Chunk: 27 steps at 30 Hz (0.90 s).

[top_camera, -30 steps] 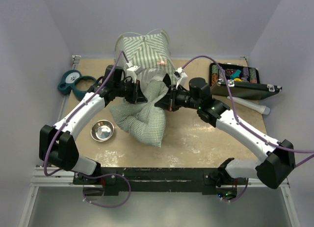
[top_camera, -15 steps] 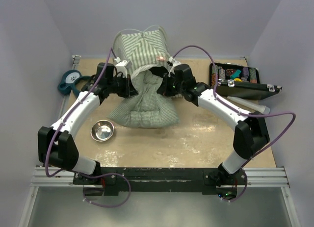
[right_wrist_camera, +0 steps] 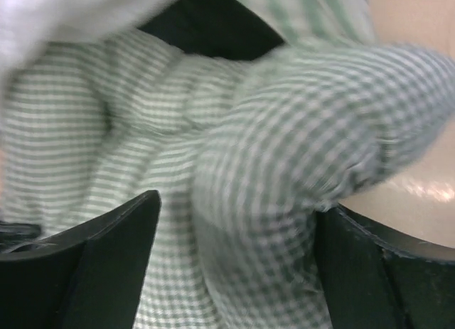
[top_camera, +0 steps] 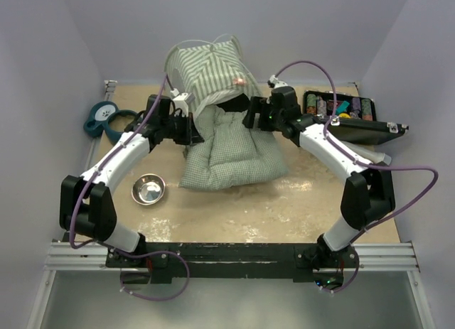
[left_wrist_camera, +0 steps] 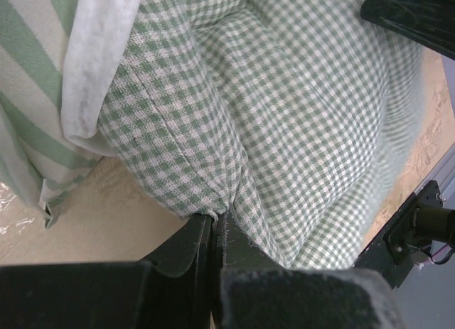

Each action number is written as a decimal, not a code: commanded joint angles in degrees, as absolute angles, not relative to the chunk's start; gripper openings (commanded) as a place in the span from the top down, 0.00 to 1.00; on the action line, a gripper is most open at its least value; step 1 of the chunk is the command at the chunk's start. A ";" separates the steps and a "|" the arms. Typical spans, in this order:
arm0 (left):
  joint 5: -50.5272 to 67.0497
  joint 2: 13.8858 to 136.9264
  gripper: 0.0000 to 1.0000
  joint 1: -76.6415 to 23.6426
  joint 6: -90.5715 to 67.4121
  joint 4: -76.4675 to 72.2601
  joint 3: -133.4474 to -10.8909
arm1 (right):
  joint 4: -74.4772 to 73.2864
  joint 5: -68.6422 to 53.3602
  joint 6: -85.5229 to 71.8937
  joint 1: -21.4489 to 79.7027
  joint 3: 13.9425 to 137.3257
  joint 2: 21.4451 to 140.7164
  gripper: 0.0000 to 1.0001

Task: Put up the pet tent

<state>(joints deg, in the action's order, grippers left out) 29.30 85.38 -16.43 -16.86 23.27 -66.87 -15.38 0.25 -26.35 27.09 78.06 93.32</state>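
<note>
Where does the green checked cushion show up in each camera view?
Top external: cushion at centre, spilling forward from the pet tent mouth.
Left wrist: fills middle and right, left pincer shut on its edge.
Right wrist: blurred, fills most of the frame.
Shared landmark: striped pet tent, behind it from above, left edge, top edge.

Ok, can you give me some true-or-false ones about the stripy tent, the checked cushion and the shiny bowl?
1. The left gripper pinches the edge of the green-and-white checked cushion. True.
2. The right gripper is shut tight. False: its jaws stand open, with the cushion between them.
3. The round shiny metal bowl sits on top of the cushion. False: it stands on the table, left of the cushion.
4. The green-and-white striped fabric tent stands behind the cushion. True.
</note>
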 commanded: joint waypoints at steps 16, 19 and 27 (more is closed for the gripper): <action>32.52 92.29 1.00 -16.87 -19.87 21.36 -69.96 | -8.71 -14.15 -23.47 19.76 74.17 93.18 0.85; 33.48 91.85 1.00 -17.14 -19.60 20.40 -69.87 | -7.82 -7.40 -19.08 25.65 77.42 92.46 0.94; 33.93 92.99 1.00 -17.31 -21.00 17.85 -70.40 | -5.54 4.81 -18.89 28.48 87.27 105.55 0.91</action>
<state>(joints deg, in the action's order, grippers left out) 31.05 92.01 -16.51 -20.03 21.69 -67.51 -12.43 -1.72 -19.35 28.45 83.35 100.29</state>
